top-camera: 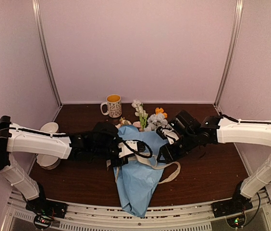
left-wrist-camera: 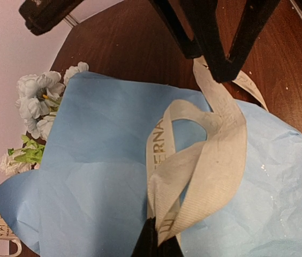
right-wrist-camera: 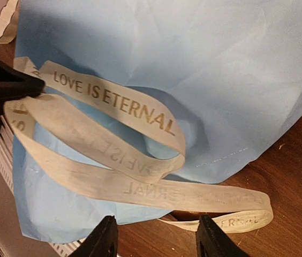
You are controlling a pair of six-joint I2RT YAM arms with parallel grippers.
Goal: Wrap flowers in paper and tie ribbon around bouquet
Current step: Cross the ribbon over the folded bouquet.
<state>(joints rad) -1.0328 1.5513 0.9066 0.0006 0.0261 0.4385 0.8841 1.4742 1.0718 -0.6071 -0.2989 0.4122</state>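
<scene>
Two arms meet over the wrapped bouquet [top-camera: 140, 159], which lies in the middle of the dark brown table [top-camera: 212, 168].

The light blue paper [top-camera: 136, 185] is folded around the flowers [top-camera: 150, 119], its narrow end pointing to the near edge of the table, and the white, pale blue and orange blooms come out at the far end. The left gripper [left-wrist-camera: 159, 242] is closed and pinches the beige ribbon [left-wrist-camera: 215, 160], which makes loose loops on top of the paper and shows the printed words "LOVE IS ETERNAL". The right gripper [right-wrist-camera: 159, 238] has its jaws apart, and one strand of the ribbon lies under the gap, partly on the bare wood. A patterned mug [top-camera: 113, 105] stands at the back, and a white bowl [top-camera: 49, 128] sits at the left behind the left arm.
</scene>
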